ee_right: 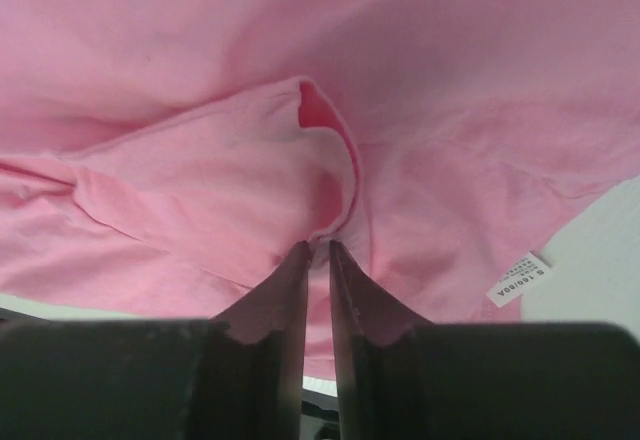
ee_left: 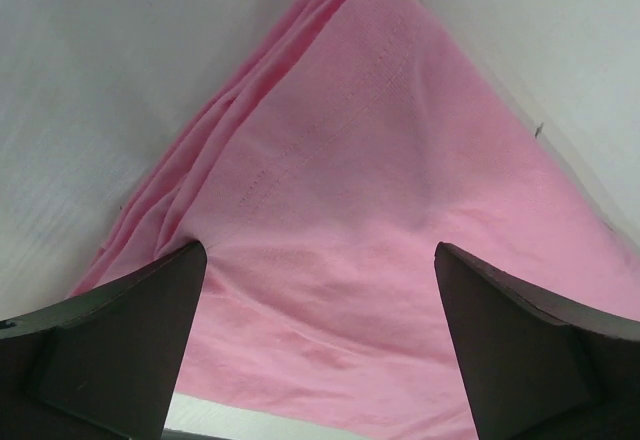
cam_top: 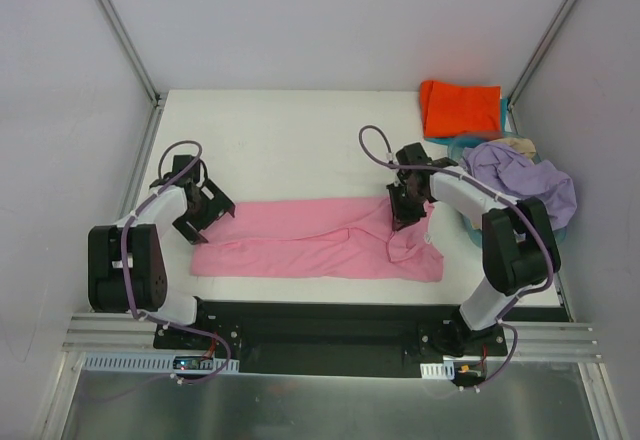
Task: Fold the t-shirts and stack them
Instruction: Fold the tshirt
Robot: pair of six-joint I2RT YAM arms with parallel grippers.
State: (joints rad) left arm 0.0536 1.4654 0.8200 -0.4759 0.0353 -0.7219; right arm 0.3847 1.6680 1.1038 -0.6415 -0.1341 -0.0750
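Top external view: a white worktop (cam_top: 290,140) enclosed by pale walls, with grey metal struts (cam_top: 118,28) running up the far corners and a black base plate (cam_top: 320,322) along the near edge. The pink t-shirt (cam_top: 310,245) lies stretched as a long band across the near middle. At far right an orange-red t-shirt (cam_top: 458,108) lies flat. Just in front of it, a lavender t-shirt (cam_top: 525,175) is heaped over a light blue basket (cam_top: 463,148), close to the right arm. The left pincer (ee_left: 320,260) is spread wide over the pink cloth's left end, gripping nothing. The right pincer (ee_right: 318,250) is nearly closed, pinching a pink fold beside a white label (ee_right: 520,278).
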